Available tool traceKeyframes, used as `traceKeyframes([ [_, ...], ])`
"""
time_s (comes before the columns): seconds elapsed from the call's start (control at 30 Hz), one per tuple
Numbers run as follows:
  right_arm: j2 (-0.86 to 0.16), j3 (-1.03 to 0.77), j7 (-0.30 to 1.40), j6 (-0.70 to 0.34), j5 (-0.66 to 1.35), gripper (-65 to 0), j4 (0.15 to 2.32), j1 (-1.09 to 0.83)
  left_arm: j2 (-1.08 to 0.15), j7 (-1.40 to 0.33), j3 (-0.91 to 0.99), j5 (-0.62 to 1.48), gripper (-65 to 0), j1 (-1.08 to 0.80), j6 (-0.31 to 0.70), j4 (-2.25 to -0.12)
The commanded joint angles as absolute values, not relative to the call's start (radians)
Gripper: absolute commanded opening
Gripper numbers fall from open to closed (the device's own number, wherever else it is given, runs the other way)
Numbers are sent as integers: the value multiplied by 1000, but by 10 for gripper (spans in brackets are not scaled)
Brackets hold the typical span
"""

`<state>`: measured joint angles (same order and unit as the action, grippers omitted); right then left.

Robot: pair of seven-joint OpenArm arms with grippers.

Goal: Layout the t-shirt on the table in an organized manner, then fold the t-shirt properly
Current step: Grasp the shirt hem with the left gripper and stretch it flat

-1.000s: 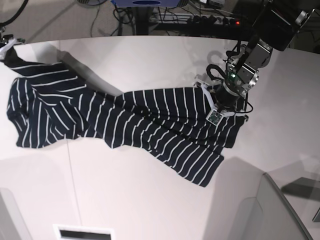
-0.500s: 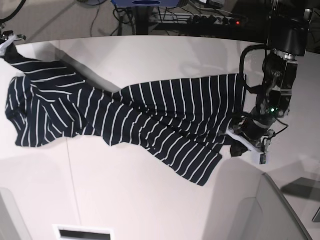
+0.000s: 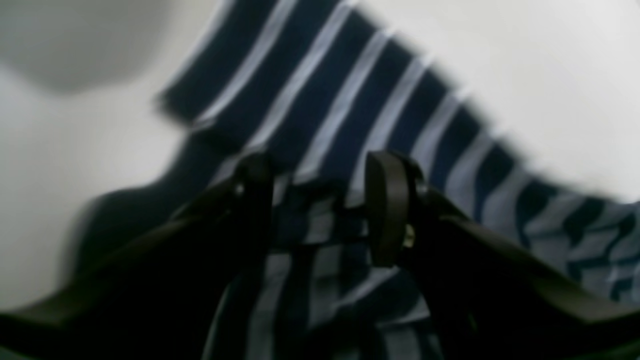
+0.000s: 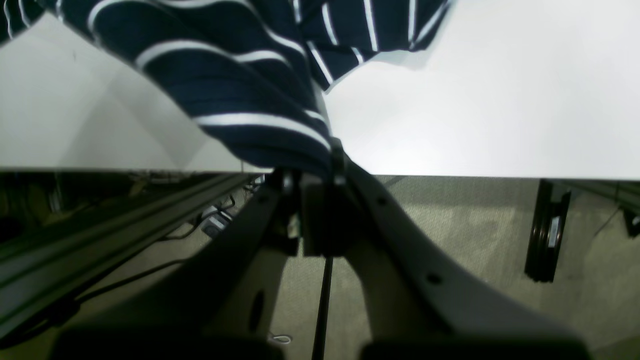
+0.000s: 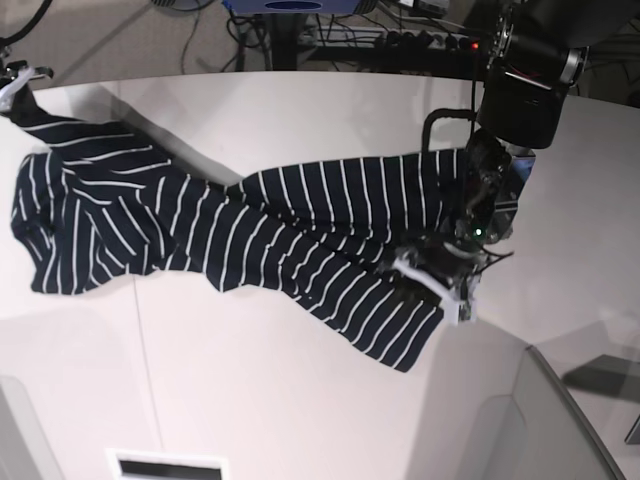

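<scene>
Two arms work the t-shirt (image 5: 250,240), rumpled across the table (image 5: 250,400). Right fingers (image 4: 320,165) pinch its far-corner hem; left fingers (image 3: 320,200) stand parted above its near edge. Next grip should catch one layer only.

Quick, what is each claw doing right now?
Left gripper: open, jaws apart over the t-shirt, gripping nothing.
Right gripper: shut on the t-shirt at the table edge.
</scene>
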<state>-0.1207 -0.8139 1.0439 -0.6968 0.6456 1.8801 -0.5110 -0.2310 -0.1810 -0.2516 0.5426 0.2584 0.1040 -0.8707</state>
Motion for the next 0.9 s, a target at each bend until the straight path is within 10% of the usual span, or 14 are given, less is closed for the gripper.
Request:
traceKeyframes([
  [0.0,-137,-828,1029,-698,653,-648,1894,-516,-237,-156,-246,524,-362,257,108,-872],
  [0.87,-137,-825,1027,-698,651,-648,1894,-512,-171,-278,122,492,-362,2,108,-1260],
])
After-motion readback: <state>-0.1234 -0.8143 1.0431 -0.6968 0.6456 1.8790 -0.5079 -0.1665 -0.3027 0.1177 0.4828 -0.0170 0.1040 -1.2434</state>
